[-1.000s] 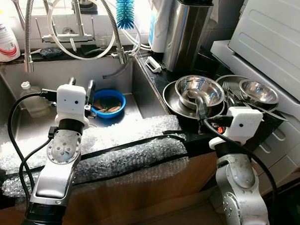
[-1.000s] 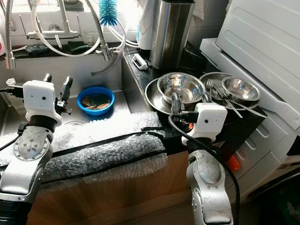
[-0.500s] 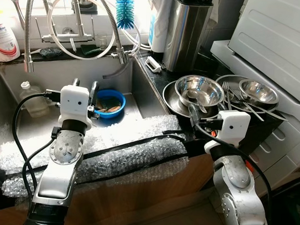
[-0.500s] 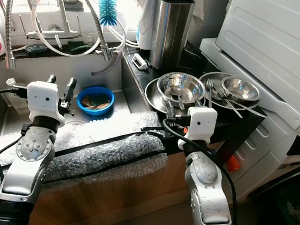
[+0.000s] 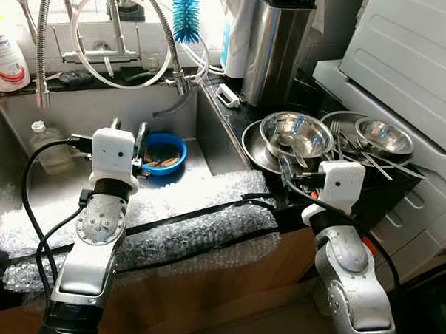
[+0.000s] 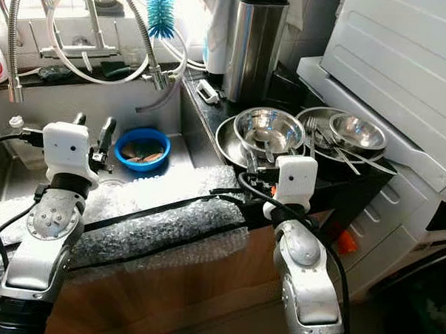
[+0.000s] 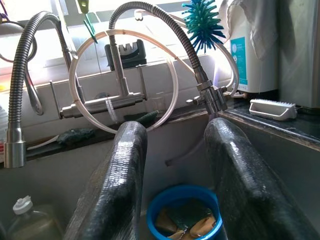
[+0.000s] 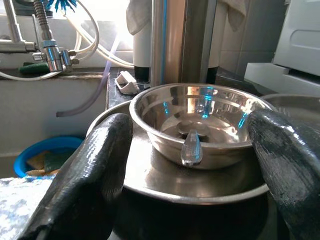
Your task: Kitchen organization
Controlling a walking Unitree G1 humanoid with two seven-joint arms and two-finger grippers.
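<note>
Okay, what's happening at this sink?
Nothing is held. The right claw is open, facing the steel bowl stacked on a wider pan beside the sink. A utensil rests in the bowl. The left claw is open over the sink, pointed at the blue bowl.

Left arm: silver, raised from the lower left, forearm upright, white wrist block on top.
Left gripper [image 5: 127, 127]: fingers [image 7: 117, 190] pointing forward and up, spread apart, empty.
Right arm: silver, rising from the lower right, wrist bent forward.
Right gripper [image 8: 192, 150]: fingers [image 8: 87, 175] spread wide, nothing between them.
</note>
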